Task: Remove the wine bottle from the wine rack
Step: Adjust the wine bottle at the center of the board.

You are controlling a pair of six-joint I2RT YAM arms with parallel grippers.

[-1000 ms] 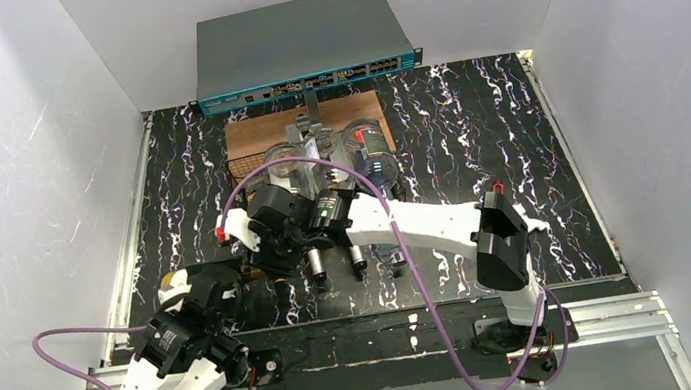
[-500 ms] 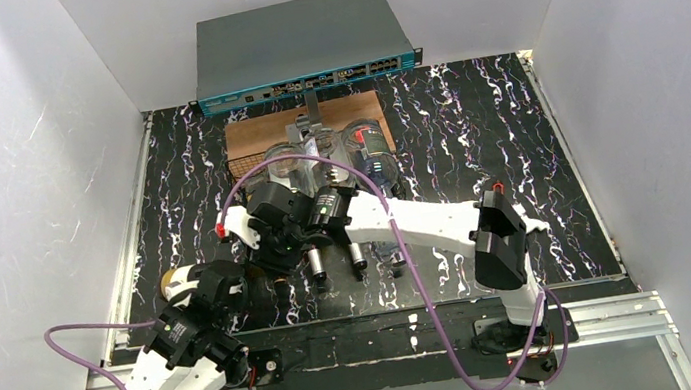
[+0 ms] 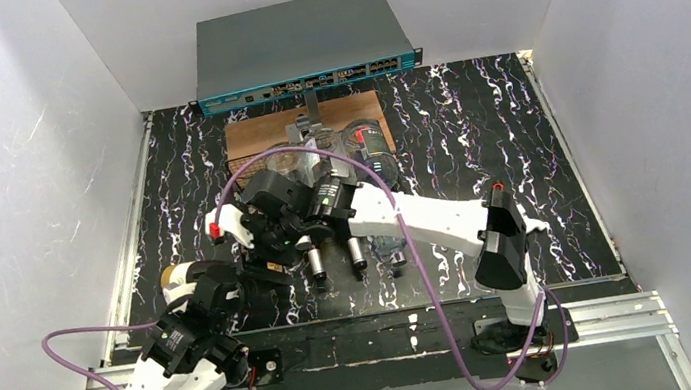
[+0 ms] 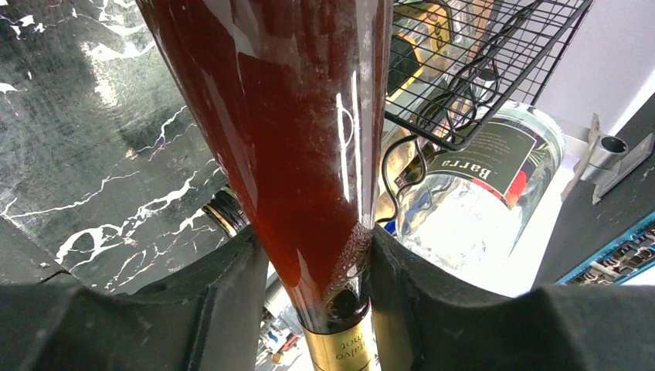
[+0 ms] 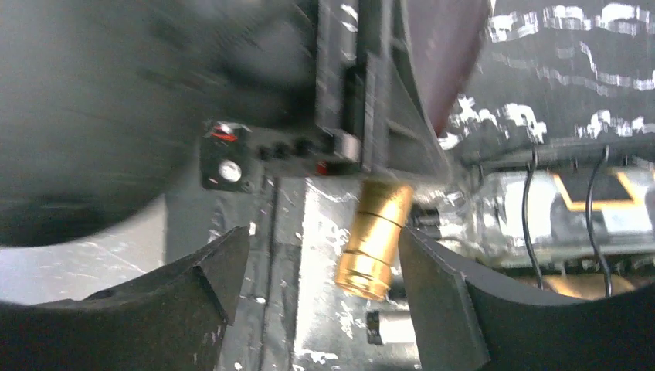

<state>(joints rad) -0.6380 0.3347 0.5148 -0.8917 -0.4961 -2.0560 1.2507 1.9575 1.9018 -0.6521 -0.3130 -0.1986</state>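
The wine bottle (image 4: 293, 116), full of red wine, has a gold foil cap (image 3: 171, 275). My left gripper (image 4: 317, 239) is shut on its neck just above the foil. From above, the left gripper (image 3: 233, 288) sits at the near left of the table, and the bottle's body is mostly hidden under both grippers. My right gripper (image 5: 320, 255) is open, with the gold cap (image 5: 375, 247) beyond its fingers, close to the right one. From above, the right gripper (image 3: 262, 241) hovers over the bottle. The black wine rack (image 4: 479, 54) (image 3: 255, 165) stands just behind.
Clear bottles (image 3: 370, 146) lie in the rack, their capped necks (image 3: 357, 254) pointing toward me. One clear bottle with a "Barra" label (image 4: 487, 185) lies beside the red one. A brown board (image 3: 350, 109) and a grey network switch (image 3: 302, 44) stand at the back.
My left gripper moved up to the bottle and shut on its neck. My right gripper has opened and let the bottle go, shifting slightly left.
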